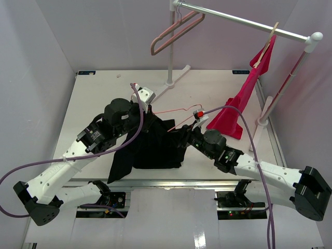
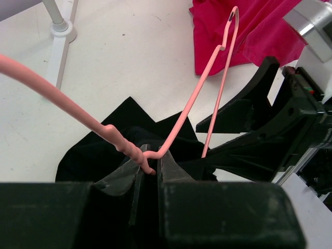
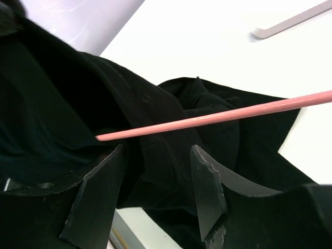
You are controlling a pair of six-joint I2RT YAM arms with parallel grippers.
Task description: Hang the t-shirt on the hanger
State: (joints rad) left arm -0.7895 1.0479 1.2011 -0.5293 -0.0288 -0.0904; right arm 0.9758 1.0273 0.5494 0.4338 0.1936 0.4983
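White table [image 1: 104, 93], pale lilac walls around it, and a clothes rail [image 1: 244, 21] standing at the far edge: that is our setting.

We begin at the left gripper [image 2: 150, 168]. Its jaws are pinched tight on the hanger [image 2: 207, 67], right at the twisted neck, and one arm reaches out toward the red shirt [image 2: 259, 31]. Below that grip the t-shirt [image 1: 155, 145] hangs and pools at the middle of the table's near edge, partly lifted by the wire and partly lying flat.

The right gripper [image 3: 158, 150] stands open, its fingers apart. Black cloth lies in the gap and the pink wire crosses just above, vanishing into a fold. It has hold of nothing that we can see.

We judge the step to be working the shirt over one arm of the hanger. To do it well, we would keep the left grip steady and the hanger level. We would close the right fingers on one layer of cloth, not on the wire, and draw it along the arm rather than away from it.

Only the overhead view shows the rail, its dusty-pink hangers [image 1: 174, 33] and how much shirt rests on the table. Only the left wrist view shows the hold at the neck. Only the wrist views show the right gripper's parted fingers; from above, that gripper merges with the black fabric.
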